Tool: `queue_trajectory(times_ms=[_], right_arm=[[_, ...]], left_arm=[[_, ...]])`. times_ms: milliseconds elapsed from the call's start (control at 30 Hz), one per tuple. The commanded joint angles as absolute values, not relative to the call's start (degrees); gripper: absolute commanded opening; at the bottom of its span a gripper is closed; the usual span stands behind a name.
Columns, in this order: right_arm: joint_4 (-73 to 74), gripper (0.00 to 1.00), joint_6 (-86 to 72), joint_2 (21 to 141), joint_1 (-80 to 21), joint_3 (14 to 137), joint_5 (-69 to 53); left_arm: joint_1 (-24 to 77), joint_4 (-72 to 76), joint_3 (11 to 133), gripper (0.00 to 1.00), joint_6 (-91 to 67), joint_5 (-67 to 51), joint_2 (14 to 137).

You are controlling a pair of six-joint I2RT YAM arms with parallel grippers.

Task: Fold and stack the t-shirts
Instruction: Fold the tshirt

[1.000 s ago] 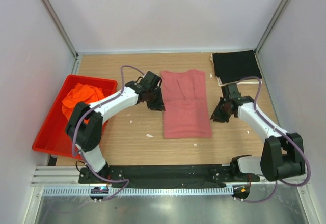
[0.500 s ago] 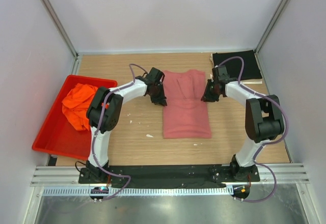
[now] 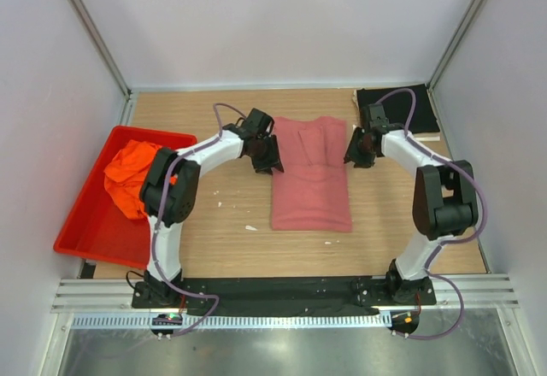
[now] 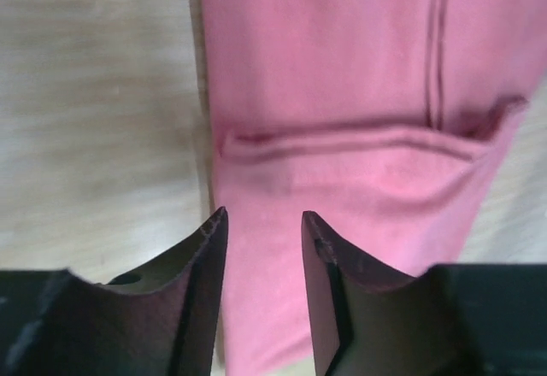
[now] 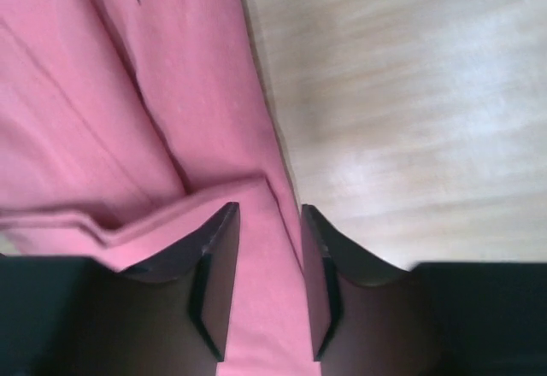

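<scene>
Both arms are extended forward and bent inward toward the table's middle. The left gripper (image 3: 267,159) is set at the left edge of the rose-red t-shirt (image 3: 312,184) and the right gripper (image 3: 354,155) at its right edge, both about midway along the shirt's length. In each wrist view the jaws are parted by a narrow gap, with the cloth edge lying flat beneath and nothing pinched. The shirt lies mid-table (image 3: 226,218) as a long folded panel with seamed folds across it. The orange t-shirt (image 3: 128,175) lies crumpled in the red tray (image 3: 81,232) at the left. The black t-shirt (image 3: 397,109) lies folded flat at the far right corner.
</scene>
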State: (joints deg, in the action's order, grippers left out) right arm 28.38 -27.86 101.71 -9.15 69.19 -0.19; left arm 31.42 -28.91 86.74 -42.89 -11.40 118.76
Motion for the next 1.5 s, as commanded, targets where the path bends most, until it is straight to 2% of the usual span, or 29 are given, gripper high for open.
queue_trajectory(times_ms=[0,67,200,433,533,900,1267,1467], right_arm=[[37.8,0.42,-32.5,93.3,-9.0,68.9,1.0],[39.3,0.47,-37.2,90.0,-9.1,65.0,-3.3],[40.9,0.52,-45.4,77.5,-10.8,52.2,-3.5],[43.2,0.51,-53.3,66.2,-15.9,40.4,-2.6],[41.8,0.5,-55.4,65.0,-18.0,36.7,-2.8],[35.2,0.49,-55.8,62.7,-18.9,29.4,-1.5],[37.4,0.47,-56.9,59.2,-18.9,31.3,-1.2],[36.1,0.49,-56.9,60.6,-18.9,31.0,-0.3]], left_arm=[[31.1,-32.2,85.6,0.43,-41.3,-13.6,107.9],[31.5,-33.1,82.7,0.45,-41.4,-14.7,104.5],[34.2,-33.4,70.4,0.49,-43.8,-12.0,96.4],[39.5,-22.9,52.0,0.5,-53.1,-13.5,87.0],[40.4,-19.0,48.4,0.51,-56.5,-14.0,86.2],[42.6,-11.7,44.8,0.52,-62.4,-13.1,91.4],[42.7,-11.6,44.4,0.51,-65.5,-10.7,92.7],[43.1,-11.5,43.8,0.44,-66.4,-10.0,93.3]])
